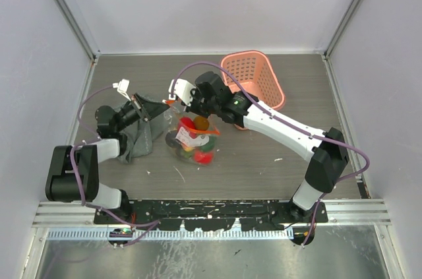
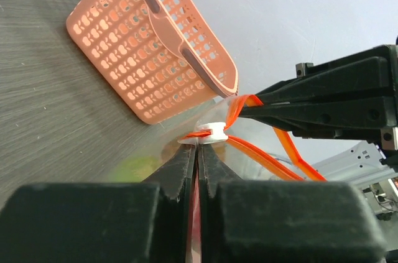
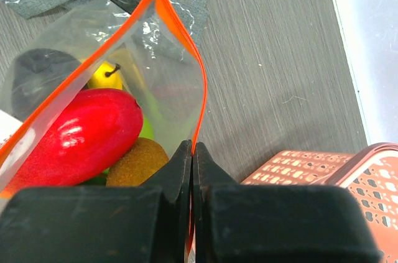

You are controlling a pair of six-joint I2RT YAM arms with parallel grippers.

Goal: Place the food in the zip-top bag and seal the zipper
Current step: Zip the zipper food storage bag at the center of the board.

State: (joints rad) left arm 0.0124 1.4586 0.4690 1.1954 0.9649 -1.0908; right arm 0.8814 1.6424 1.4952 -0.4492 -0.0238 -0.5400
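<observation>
Two pinches hold the zipper [image 3: 203, 86] — left gripper [image 2: 198, 151] clenched just behind its white slider [image 2: 214, 131], right gripper [image 3: 191, 150] clenched farther along the strip — while the soft, probably slippery, food-weighted zip-top bag [image 1: 191, 140] sags on the table [image 1: 277, 167] between grey cloth [image 1: 140, 137] and pink basket [image 1: 254, 78], neither apparently blocking the slide.

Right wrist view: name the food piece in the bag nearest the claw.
The brown kiwi-like piece, just beside the right claw. The large red fruit sits beyond it; the yellow one is farther still.
</observation>
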